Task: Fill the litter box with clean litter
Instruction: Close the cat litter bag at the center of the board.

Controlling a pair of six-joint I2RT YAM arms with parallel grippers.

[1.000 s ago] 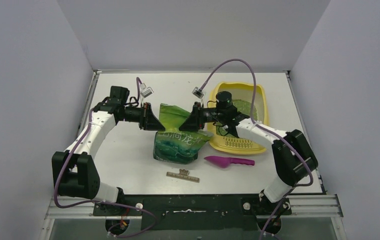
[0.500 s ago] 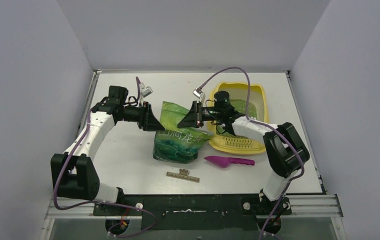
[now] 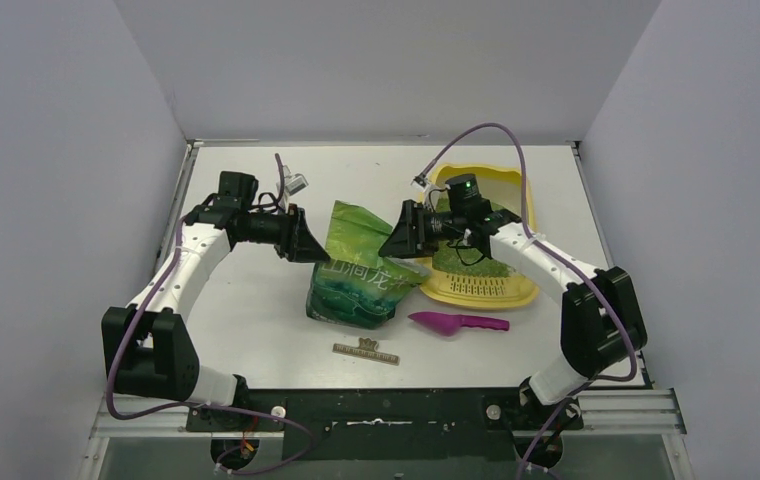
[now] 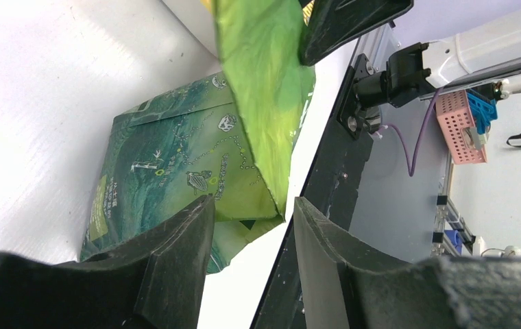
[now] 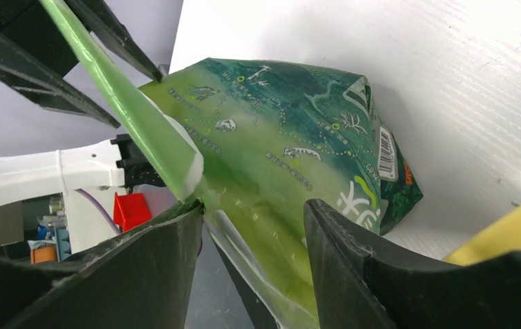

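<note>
— Well, what does the table [image 3: 246, 330] carry, counted out?

— One litter box [image 3: 504, 172], one green bag [image 3: 356, 290], one magenta scoop [image 3: 456, 323], one small dark strip [image 3: 366, 350]. Two arms work over them.

— Where does the box sit?

— At about two o'clock from the table's middle, its slotted grate [image 3: 476, 288] at the near end. Clean litter [image 3: 461, 262] lies in it as a light-green layer; how deep cannot be told.

— And the bag?

— It stands in the middle, top torn open, a flap raised. Its contents are hidden. The scoop lies at five o'clock from it, the strip at six.

— The fingers?

— The left gripper [image 4: 251, 212] sits at the bag's ten o'clock, jaws apart, the flap's edge hanging loose in the gap. The right gripper [image 5: 254, 212], at two o'clock, also stands parted, bag film passing between its fingers unpinched.
</note>
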